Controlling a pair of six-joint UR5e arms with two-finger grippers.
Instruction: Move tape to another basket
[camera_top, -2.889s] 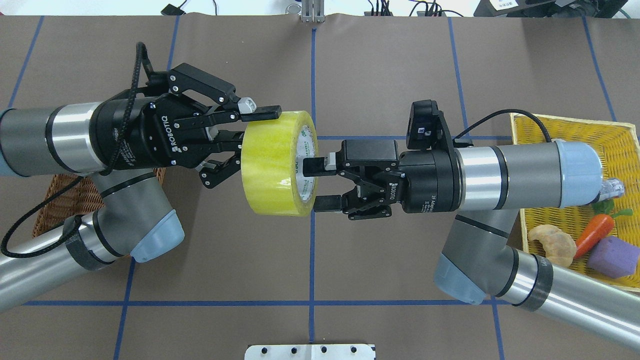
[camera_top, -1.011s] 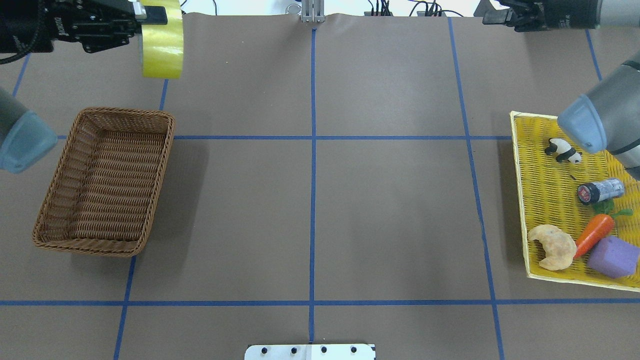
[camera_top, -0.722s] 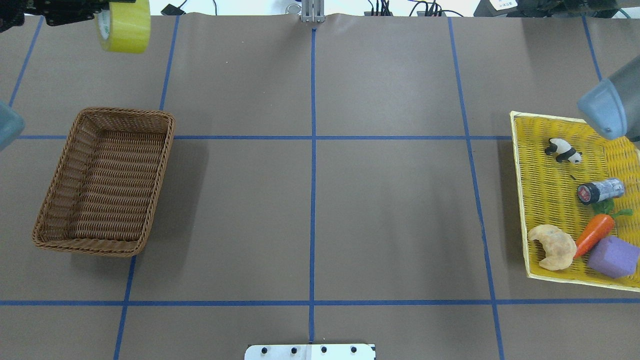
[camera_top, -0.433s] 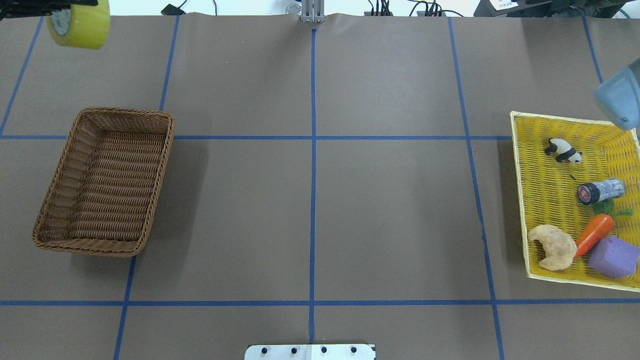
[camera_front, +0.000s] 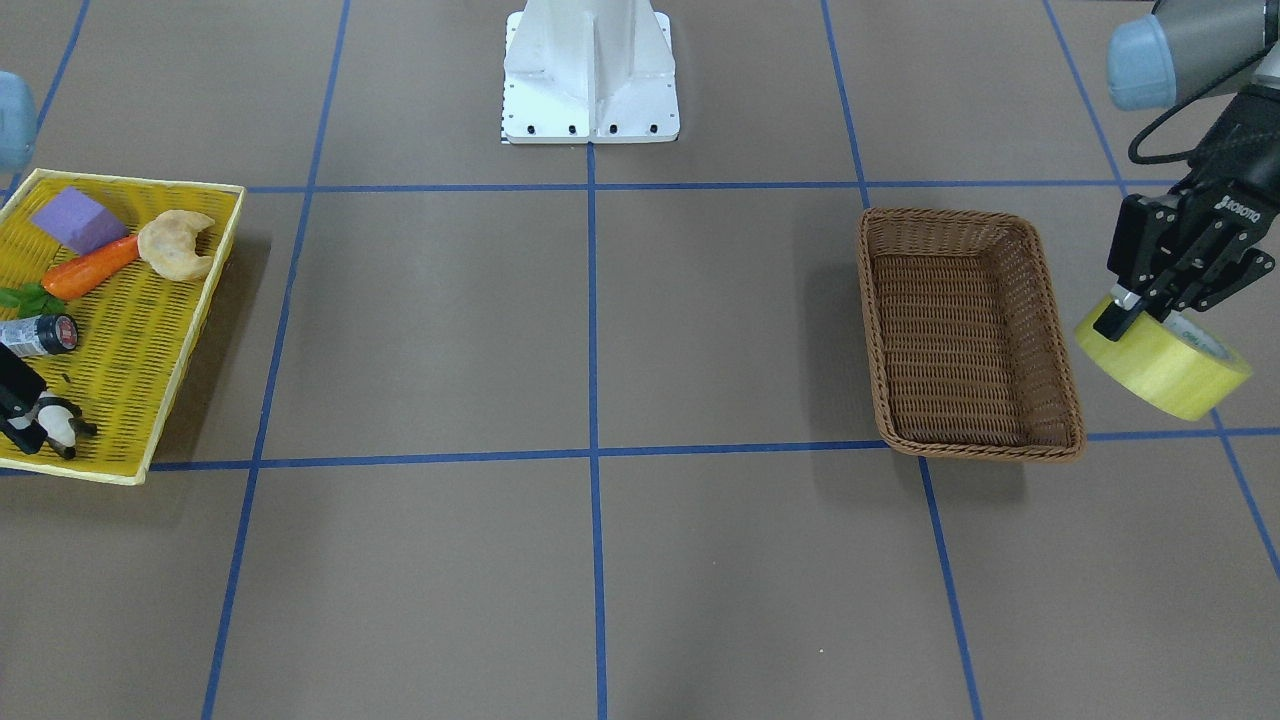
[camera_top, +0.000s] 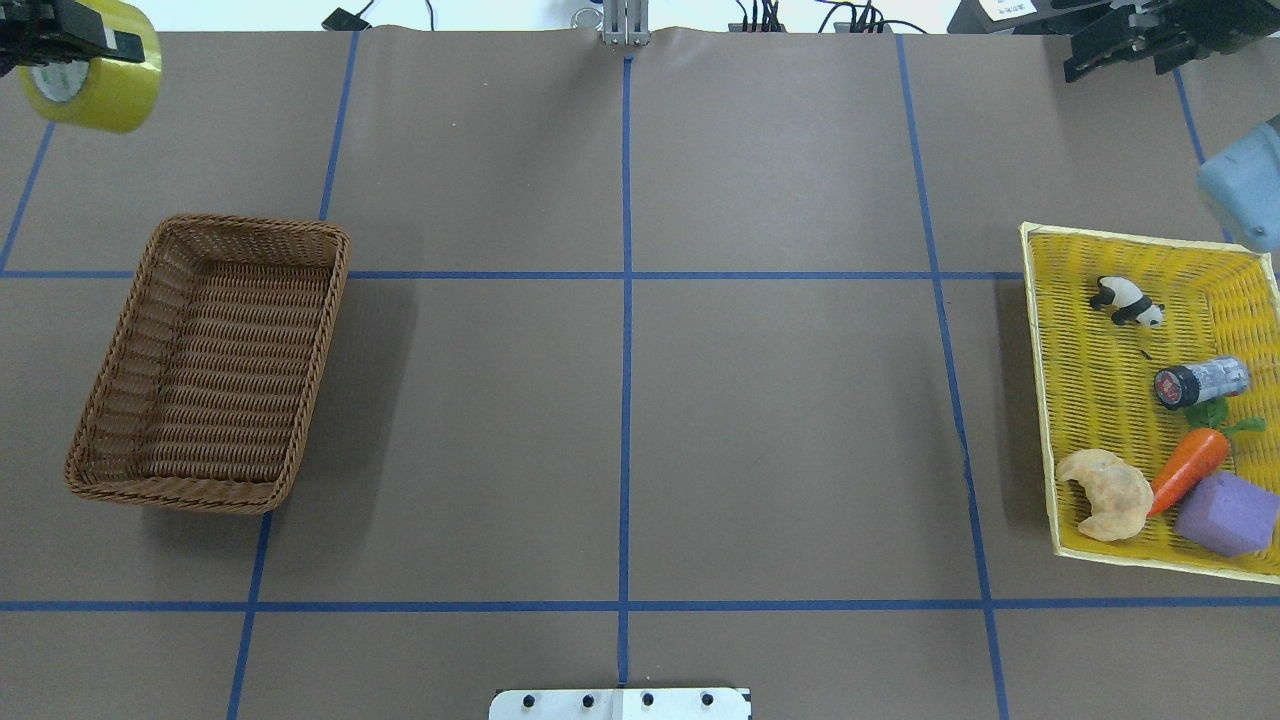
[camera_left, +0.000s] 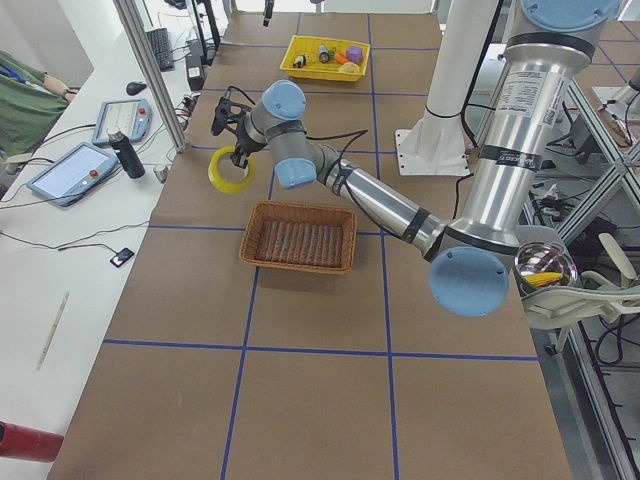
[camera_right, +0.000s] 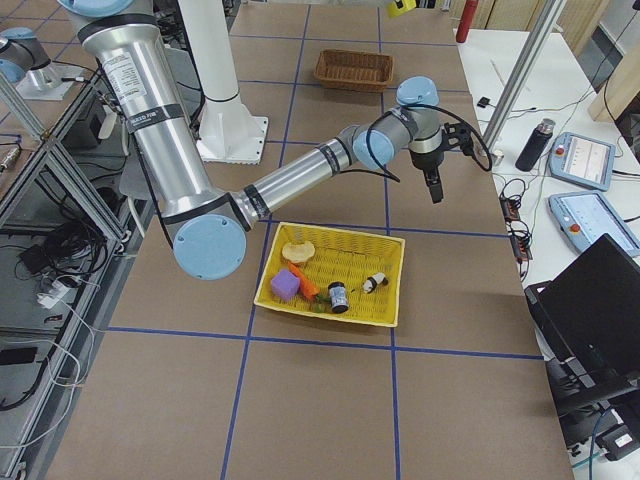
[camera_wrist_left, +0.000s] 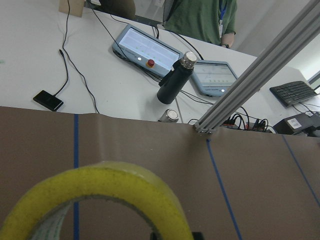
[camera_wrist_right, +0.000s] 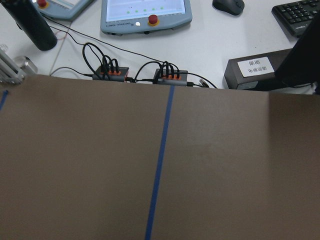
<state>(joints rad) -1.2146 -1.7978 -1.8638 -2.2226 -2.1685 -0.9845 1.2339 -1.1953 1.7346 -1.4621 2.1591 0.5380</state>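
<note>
One translucent yellow tape roll (camera_front: 1165, 375) hangs clamped in the left gripper (camera_front: 1140, 318), far-left of the dark brown wicker basket (camera_front: 980, 449); carry it above the middle, lower, then release. Fingers of the right gripper (camera_right: 435, 193): wide open.
</note>
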